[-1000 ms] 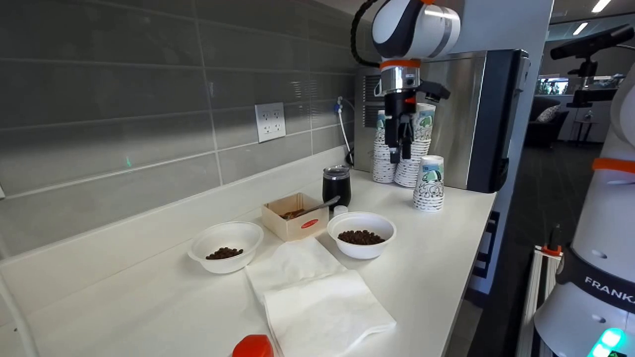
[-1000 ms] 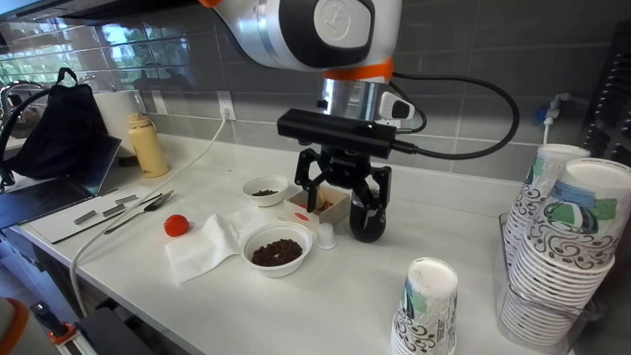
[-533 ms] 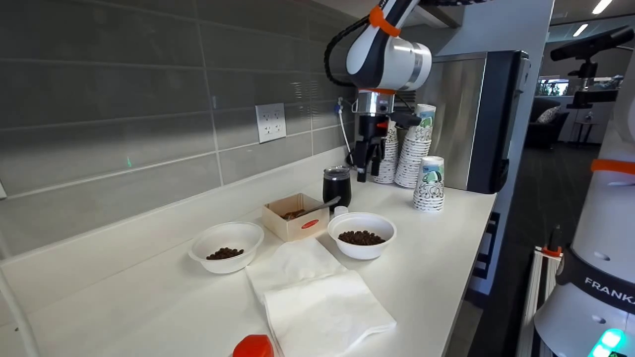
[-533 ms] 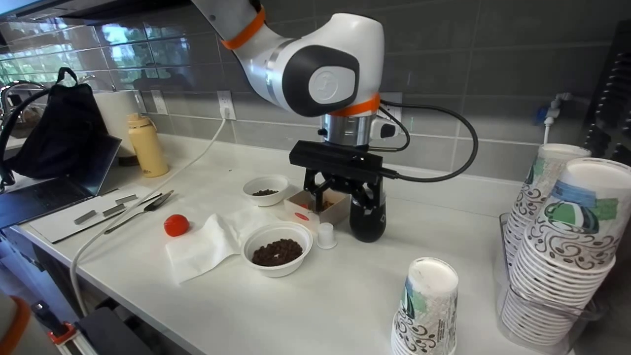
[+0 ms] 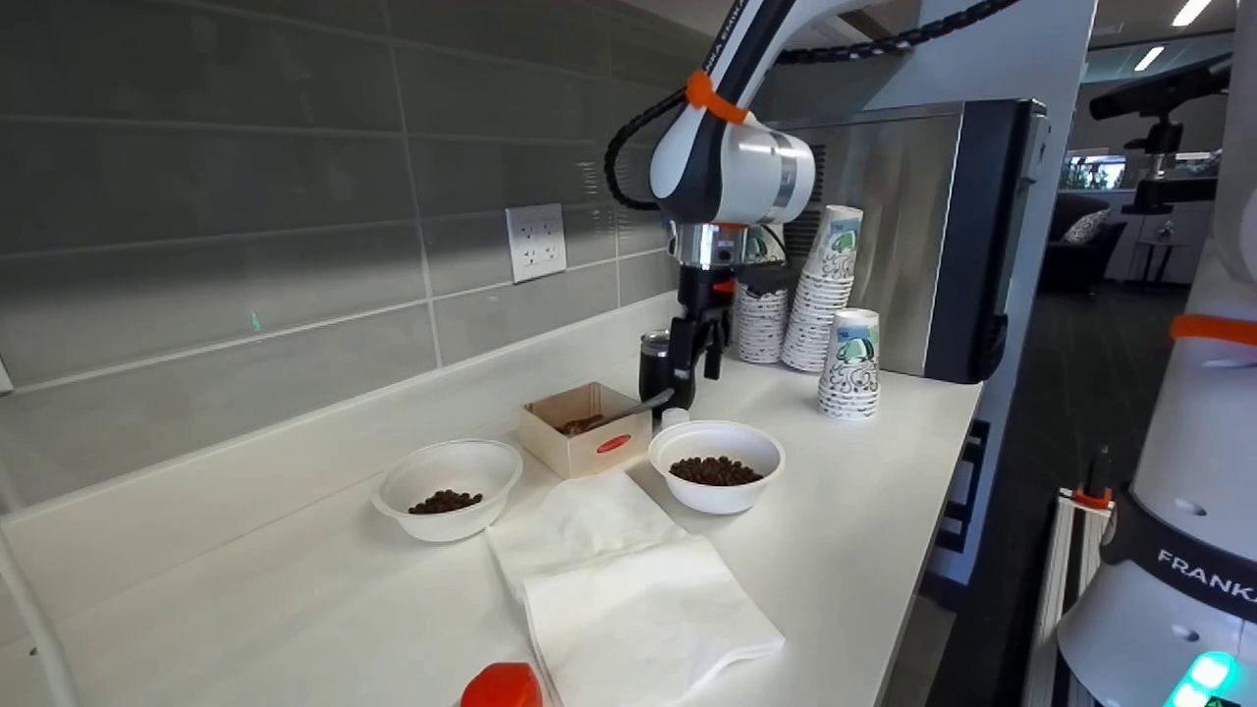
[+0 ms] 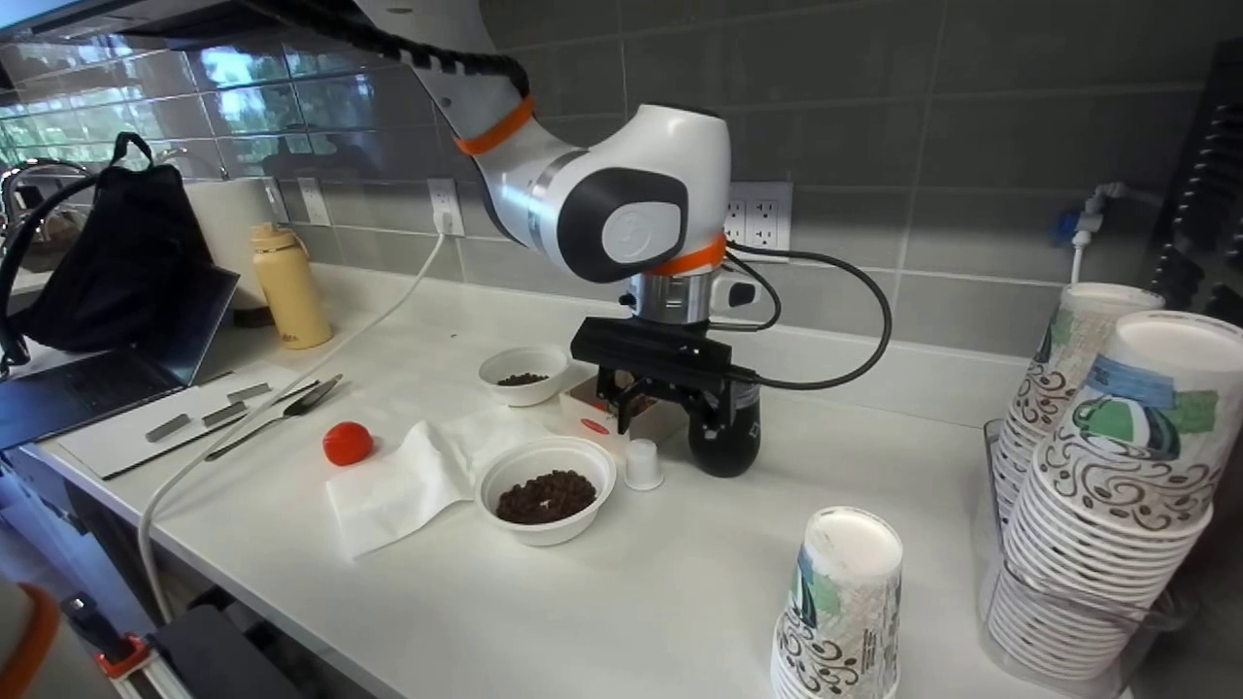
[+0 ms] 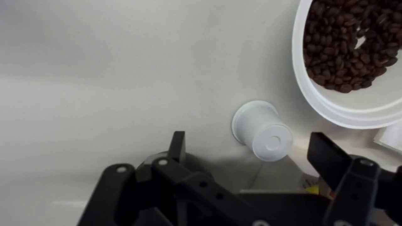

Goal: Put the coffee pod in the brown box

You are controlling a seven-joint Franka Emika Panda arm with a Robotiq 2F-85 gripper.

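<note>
The coffee pod (image 7: 263,131) is small and white. It stands upside down on the counter and also shows in both exterior views (image 5: 675,416) (image 6: 643,464). The brown box (image 5: 609,447) has light tan walls, a red label and a spoon over brown contents. It stands right behind the pod in an exterior view (image 6: 587,419), partly hidden by the gripper. My gripper (image 7: 246,141) is open and empty. It hangs above the counter near the box, the pod and the tumbler, and shows in both exterior views (image 5: 695,371) (image 6: 670,422). In the wrist view the pod lies between the fingertips, below them.
A black tumbler (image 6: 723,442) stands close beside the pod and box. A white bowl (image 6: 546,529) of dark beans is on the pod's other side; another bowl (image 5: 447,525) is farther off. Napkins (image 5: 638,609), a red object (image 6: 348,444) and stacked paper cups (image 6: 840,602) share the counter.
My gripper has come down with the arm, lower over the counter and closer to the box, pod and tumbler. It stays open. The pod and the box have not moved.
</note>
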